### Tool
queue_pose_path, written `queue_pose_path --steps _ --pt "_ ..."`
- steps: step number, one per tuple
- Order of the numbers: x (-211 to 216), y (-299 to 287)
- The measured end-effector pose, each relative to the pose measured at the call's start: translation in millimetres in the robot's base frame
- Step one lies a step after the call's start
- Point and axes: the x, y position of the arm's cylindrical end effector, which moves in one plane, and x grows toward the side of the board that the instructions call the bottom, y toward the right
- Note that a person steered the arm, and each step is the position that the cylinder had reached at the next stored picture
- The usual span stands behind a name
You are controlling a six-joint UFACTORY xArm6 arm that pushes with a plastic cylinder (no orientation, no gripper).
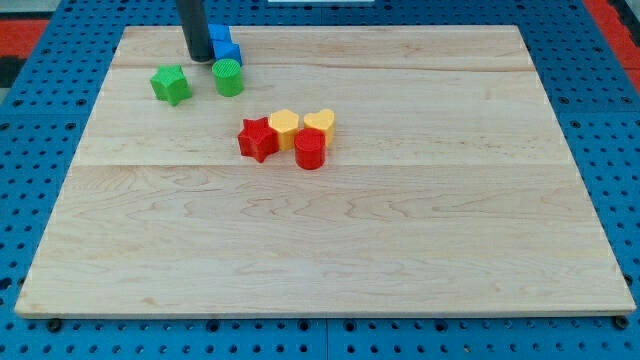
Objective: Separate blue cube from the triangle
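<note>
At the view's top left, my tip (198, 57) touches 2 blue blocks (224, 46), partly hiding them; their shapes are unclear. Nearby on the pale wooden tabletop (400, 230) sits a ridged green cylinder (228, 77). No jaws here, just a rod.

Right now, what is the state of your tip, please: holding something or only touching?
My tip: no gripper, holds nothing; it stands against the blue blocks, on their left in the view.

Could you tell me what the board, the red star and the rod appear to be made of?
The board looks like pale unvarnished wood: grain lines and plank seams show. The red star seems moulded plastic, matte with uniform colour. The rod looks like dark metal or plastic, unclear which; my tip sits beside the blue blocks.
</note>
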Motion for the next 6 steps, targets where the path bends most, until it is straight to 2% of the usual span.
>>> queue_pose_path --steps 2,3,5,6 --pt "-37.1 -20.1" --pt "-37.1 5.1" --pt "-1.2 162.0" --pt "5.7 217.1"
